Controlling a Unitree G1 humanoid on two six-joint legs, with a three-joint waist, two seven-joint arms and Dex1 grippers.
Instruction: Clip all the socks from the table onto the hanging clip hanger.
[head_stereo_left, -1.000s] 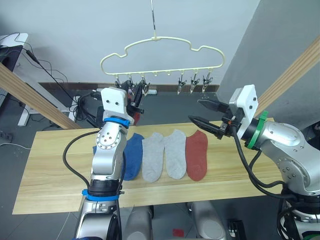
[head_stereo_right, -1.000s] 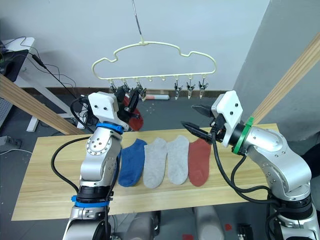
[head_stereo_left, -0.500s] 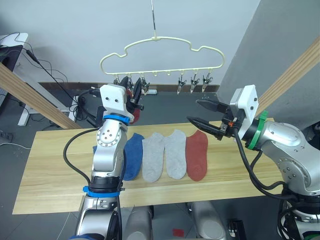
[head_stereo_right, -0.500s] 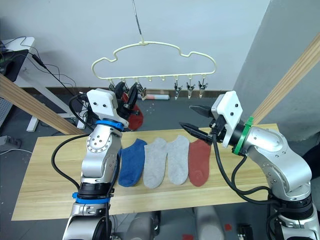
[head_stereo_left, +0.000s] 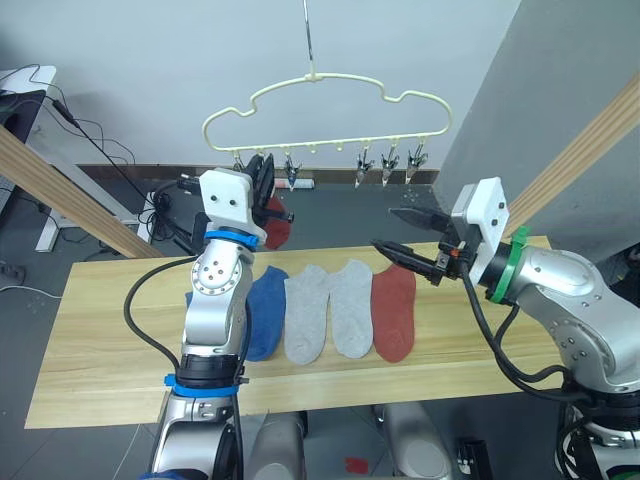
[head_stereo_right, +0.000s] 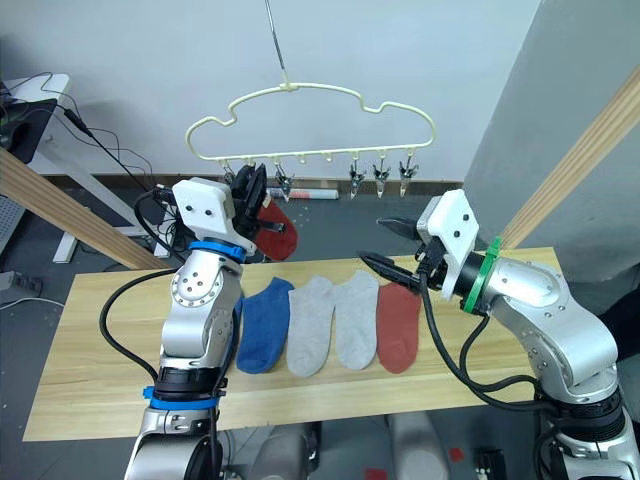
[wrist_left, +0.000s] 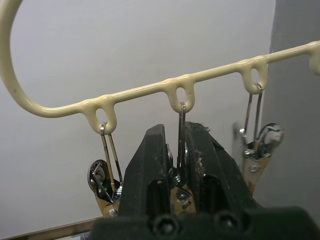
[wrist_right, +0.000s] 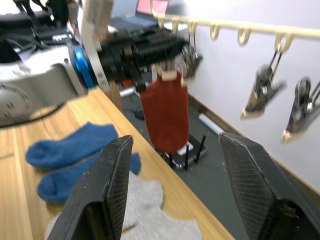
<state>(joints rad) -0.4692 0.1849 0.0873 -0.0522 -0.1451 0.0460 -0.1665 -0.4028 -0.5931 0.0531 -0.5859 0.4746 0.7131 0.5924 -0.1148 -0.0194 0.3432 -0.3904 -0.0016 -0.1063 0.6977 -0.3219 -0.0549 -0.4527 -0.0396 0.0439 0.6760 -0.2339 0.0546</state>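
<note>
Grey wall behind, the clip hanger (head_stereo_left: 325, 110) hangs above the table (head_stereo_left: 90, 340). Left gripper (head_stereo_right: 252, 192) is raised to the hanger's left clips, fingers (wrist_left: 150, 165) pressed around the second clip (wrist_left: 180, 175); a red sock (head_stereo_right: 277, 228) dangles there below the hanger. Right gripper (head_stereo_left: 400, 230) hovers under the hanger's right clips, jaws spread and holding nothing. On the table below the hanger lie blue socks (head_stereo_left: 265, 310), two grey socks (head_stereo_left: 328, 308) and a second red sock (head_stereo_left: 394, 310) side by side.
</note>
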